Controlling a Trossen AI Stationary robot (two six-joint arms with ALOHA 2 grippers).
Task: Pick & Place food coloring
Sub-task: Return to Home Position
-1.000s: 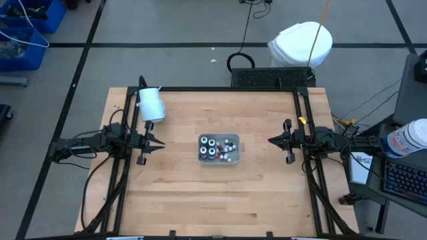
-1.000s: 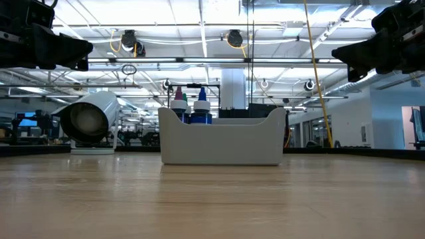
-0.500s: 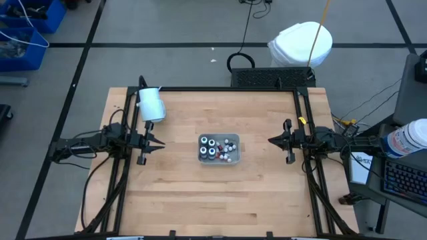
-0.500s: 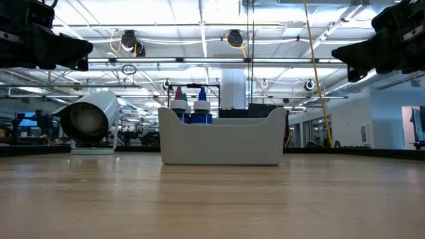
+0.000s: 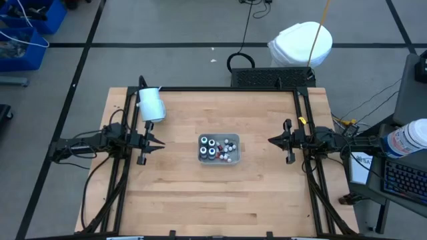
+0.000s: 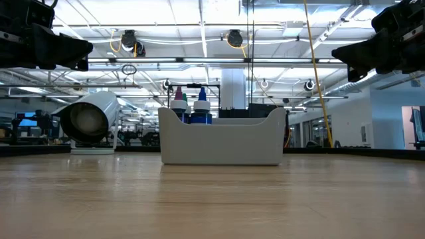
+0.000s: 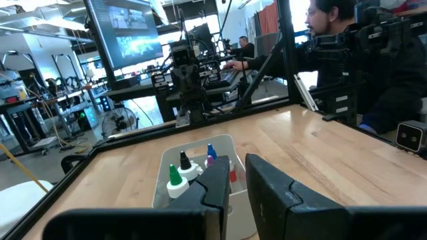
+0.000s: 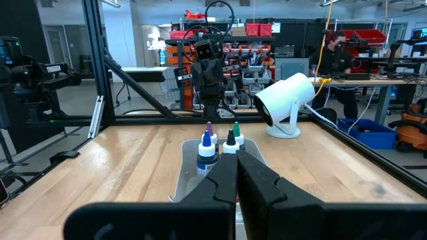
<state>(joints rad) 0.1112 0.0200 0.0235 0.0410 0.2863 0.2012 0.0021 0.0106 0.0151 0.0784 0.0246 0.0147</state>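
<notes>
The food coloring bottles (image 5: 213,148) stand upright in a pale grey tray (image 5: 235,160) at the middle of the table; their coloured tips (image 6: 190,105) rise over the tray's rim. The left wrist view shows green-, black- and blue-tipped bottles (image 7: 179,179); the right wrist view shows the set (image 8: 208,152) straight ahead. My left gripper (image 5: 160,142) hovers level at the table's left side, pointing at the tray, open by a narrow gap (image 7: 237,183) with nothing in it. My right gripper (image 5: 270,141) hovers level at the right side, shut (image 8: 237,175) and empty.
A large white cylinder (image 5: 151,105) on a small stand sits at the far left of the table, near my left arm. A black frame rail (image 5: 220,89) runs round the table. People sit at desks beyond the table (image 7: 347,40) (image 8: 337,47).
</notes>
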